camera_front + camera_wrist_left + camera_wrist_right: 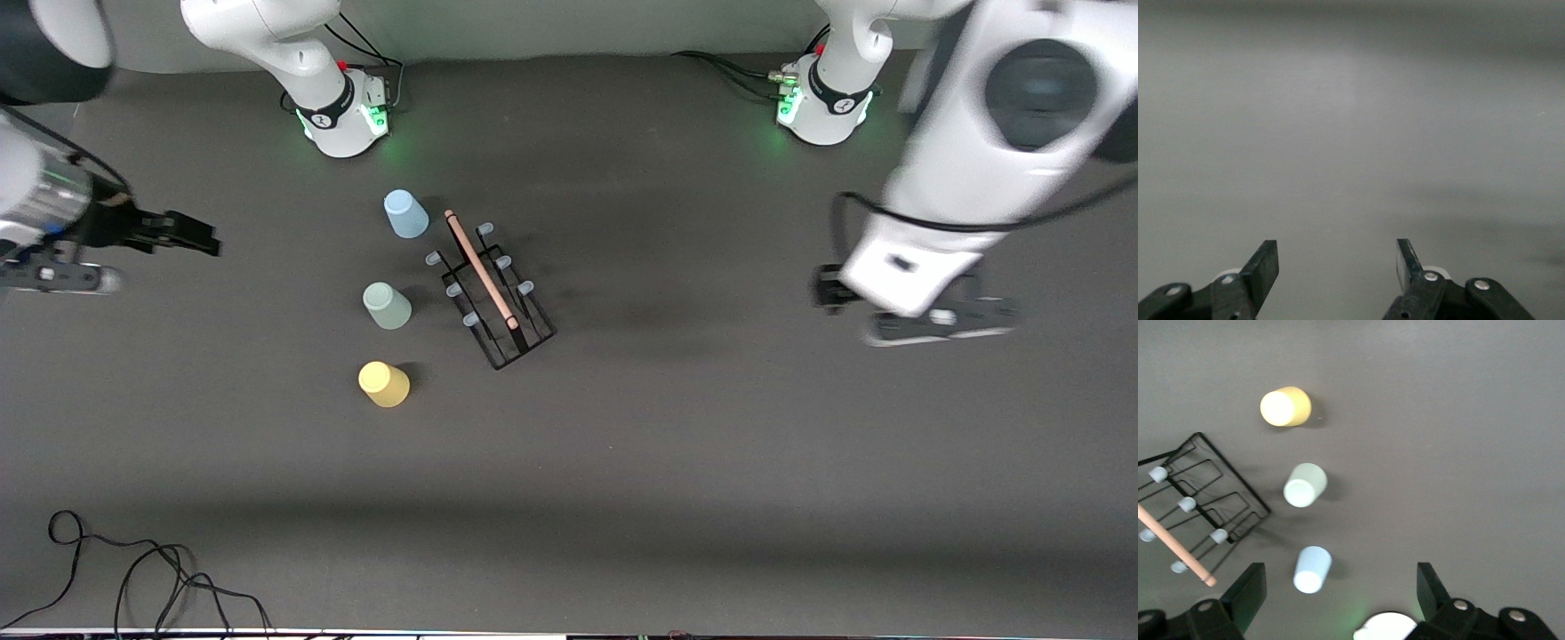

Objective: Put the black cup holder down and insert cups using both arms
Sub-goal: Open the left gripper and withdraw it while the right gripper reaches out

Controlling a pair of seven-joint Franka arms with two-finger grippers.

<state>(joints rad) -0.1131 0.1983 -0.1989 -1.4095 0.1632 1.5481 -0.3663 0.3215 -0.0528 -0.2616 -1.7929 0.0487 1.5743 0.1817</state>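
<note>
While a dark grey matte counter fills nearly the whole front view, the task's things sit grouped near its middle. The black cup holder stands on the counter, its wooden handle running diagonally above the wire frame and its pale blue prong tips pointing up. Beside it, toward the right arm's end, three upside-down cups stand apart from one another in a row: the light blue cup farthest from the front camera, the pale green cup in the middle, the yellow cup nearest. A loose black cable lies at the counter's near edge. The right end effector hangs open over the counter's right-arm end; the left end effector hangs open over bare counter at the left arm's end.
</note>
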